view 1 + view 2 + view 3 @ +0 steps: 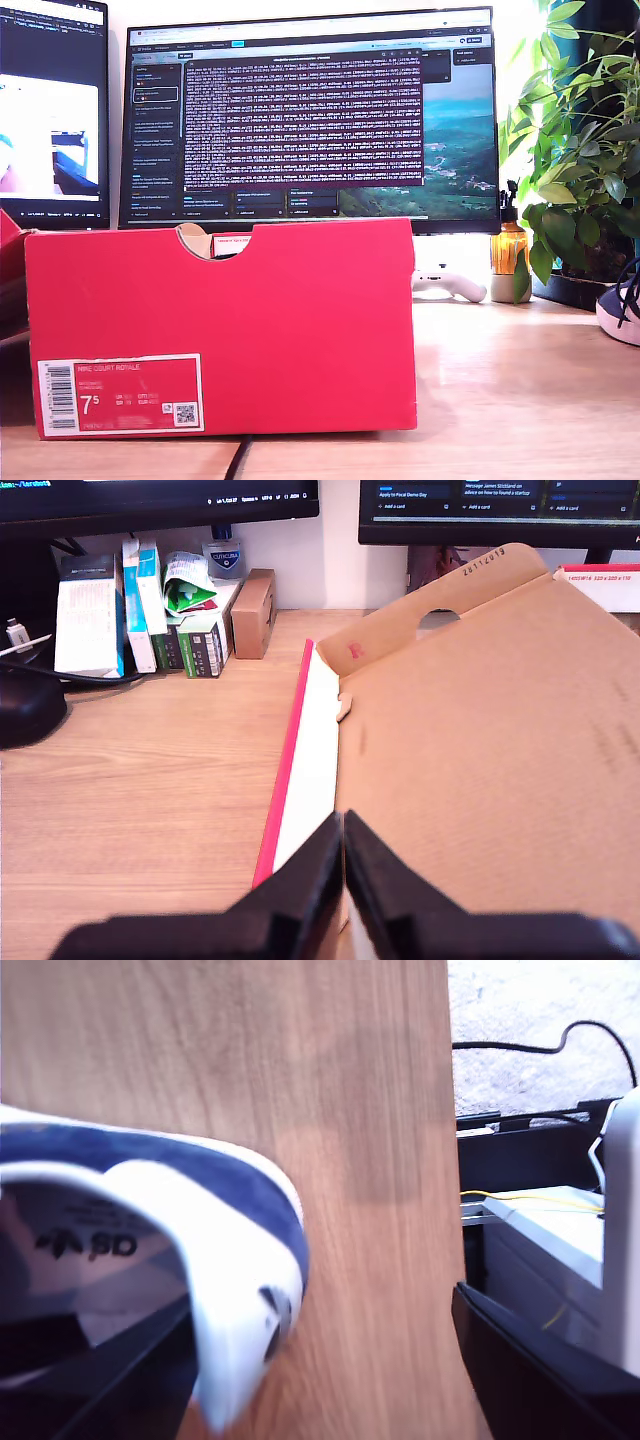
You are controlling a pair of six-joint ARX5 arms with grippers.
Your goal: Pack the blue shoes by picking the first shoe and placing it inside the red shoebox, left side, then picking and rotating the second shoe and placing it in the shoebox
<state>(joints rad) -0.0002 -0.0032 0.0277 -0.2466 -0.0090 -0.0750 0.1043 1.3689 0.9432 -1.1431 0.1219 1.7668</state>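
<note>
Black fingers at the front of the first wrist view: how do they stand?

Pressed together. My first tool [343, 822] is closed, and I see nothing between the jaws. They sit right over the long wall of the box [480, 740], where its white strip meets the brown cardboard inside. Whether they touch that wall I cannot tell.

Anything in the box there?

Only bare cardboard in the part that shows. The wooden tabletop [150, 780] runs along the red outer edge. Cartons [140, 605] stand at its far edge under the monitors.

And the other one?

My second tool [315, 1325] is open, jaws wide apart. The heel of a blue shoe [200, 1210] lies between them, close against one finger. Its white heel tab hangs beside that finger. Bare wood separates the shoe from the other finger [540, 1370].

Is the shoe lifted?

I cannot tell from that view. It is over the tabletop, near an edge. Past that edge there is a cable [560, 1040] on a pale floor.

What does the exterior view give?

The box [220, 330] stands upright at the tabletop's front, toward the exterior view's left. The half-round notch [215, 240] is in its top edge and the size label [120, 395] is at its lower corner on the exterior view's left. A shoe [622, 310] shows at the exterior view's right edge, well apart from the box. I cannot say whether it is the same one. Neither arm shows there.
</note>
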